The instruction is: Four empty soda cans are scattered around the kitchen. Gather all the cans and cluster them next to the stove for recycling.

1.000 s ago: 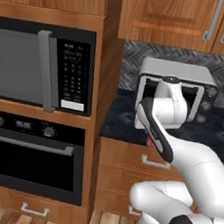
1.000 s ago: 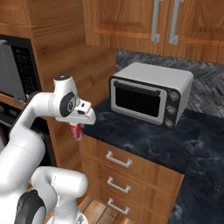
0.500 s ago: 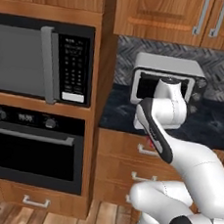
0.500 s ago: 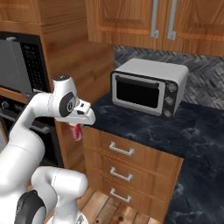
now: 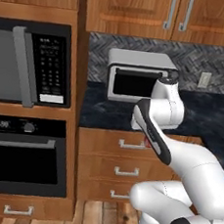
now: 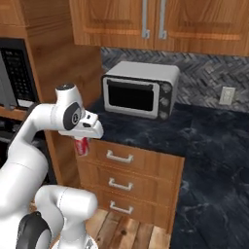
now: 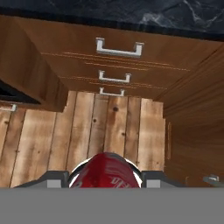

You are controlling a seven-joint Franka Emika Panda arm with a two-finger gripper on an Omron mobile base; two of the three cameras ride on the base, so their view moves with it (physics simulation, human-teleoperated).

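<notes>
My gripper [image 6: 81, 143] is shut on a red soda can [image 6: 81, 147], held low in front of the wooden drawers, below the counter's front edge. In the hand view the can's red body [image 7: 105, 171] sits between my two fingertips [image 7: 56, 177], with the plank floor far below it. My gripper [image 7: 105, 178] points down at that floor. The white arm folds in front of the counter in the left base view. The stove is out of view.
A silver toaster oven [image 6: 141, 90] stands on the black marbled counter [image 6: 209, 146]. A built-in microwave [image 5: 31, 63] and a black wall oven [image 5: 25, 156] fill the tall cabinet at left. Drawers [image 7: 118, 54] with metal handles face the wood floor [image 7: 87, 127].
The whole scene has slid left in both base views, so the base has turned to the right. The gripper keeps the can and holds the same pose.
</notes>
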